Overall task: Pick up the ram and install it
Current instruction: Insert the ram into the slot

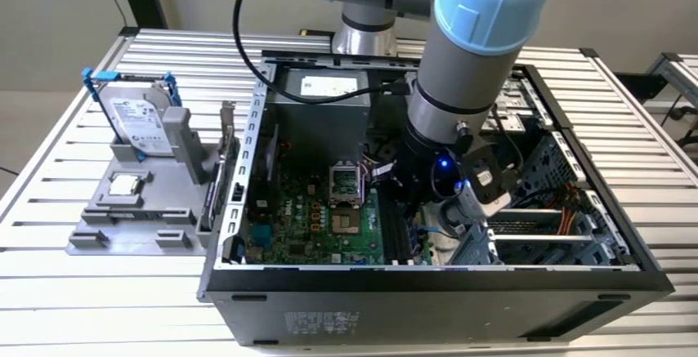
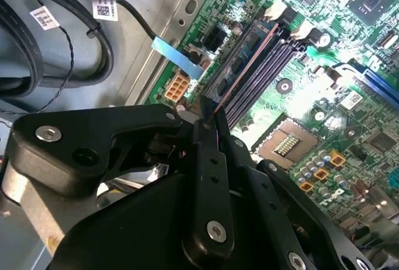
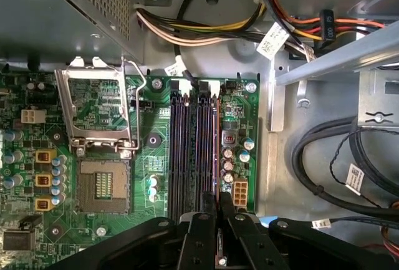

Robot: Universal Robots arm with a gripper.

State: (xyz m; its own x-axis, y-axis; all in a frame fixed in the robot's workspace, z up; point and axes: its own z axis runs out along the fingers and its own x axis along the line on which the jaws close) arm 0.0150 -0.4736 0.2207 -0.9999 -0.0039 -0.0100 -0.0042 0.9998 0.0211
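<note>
My gripper (image 3: 216,202) reaches down inside the open computer case (image 1: 436,279), over the motherboard's memory slots (image 3: 187,145). Its black fingers (image 3: 202,220) are shut on the ram (image 3: 216,151), which I see edge-on as a thin line. The ram stands along the slot nearest the board's edge, with its far end by the white latch (image 3: 215,86). In the second wrist view the ram (image 2: 246,70) runs from my gripper (image 2: 209,117) along the outermost slot. I cannot tell whether it is fully seated. In the exterior view the gripper (image 1: 409,198) is low over the green motherboard (image 1: 310,218).
An open processor socket (image 3: 103,186) with its raised frame (image 3: 100,105) lies beside the slots. Black cables (image 3: 336,176) and a metal drive cage (image 1: 545,226) crowd the other side. A grey stand (image 1: 136,210) outside the case holds a blue-framed hard drive (image 1: 142,124) and a processor chip (image 1: 126,184).
</note>
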